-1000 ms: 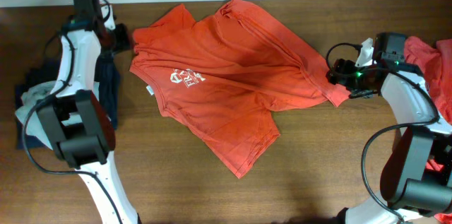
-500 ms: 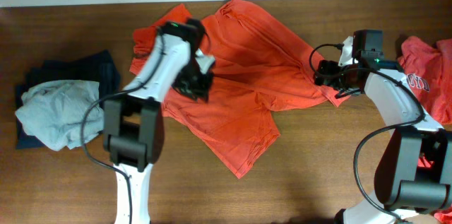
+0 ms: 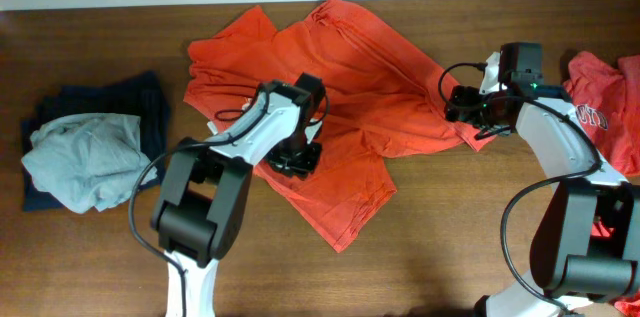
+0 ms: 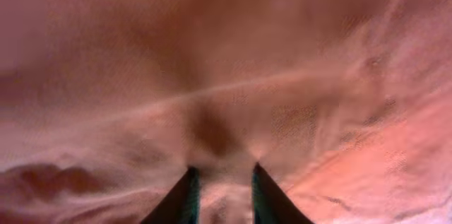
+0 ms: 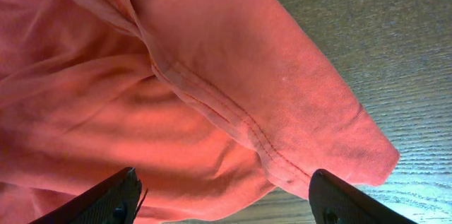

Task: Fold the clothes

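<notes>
Even light; T-shirt [image 4: 226,75] blurred in left wrist view.

Two orange-red shirts are in view: a spread shirt [image 3: 370,87] and a second shirt [image 3: 600,107], which the right edge partly cuts off. There is one grey garment [image 3: 80,157] and one navy garment [image 3: 140,92]. That makes four pieces of clothing in all. Two arms show, the left arm [image 3: 255,127] and the right arm [image 3: 560,147]. Each carries one gripper, the left gripper [image 3: 297,159] and the right gripper [image 3: 462,105], two in total. There is one table [image 3: 450,247].
</notes>
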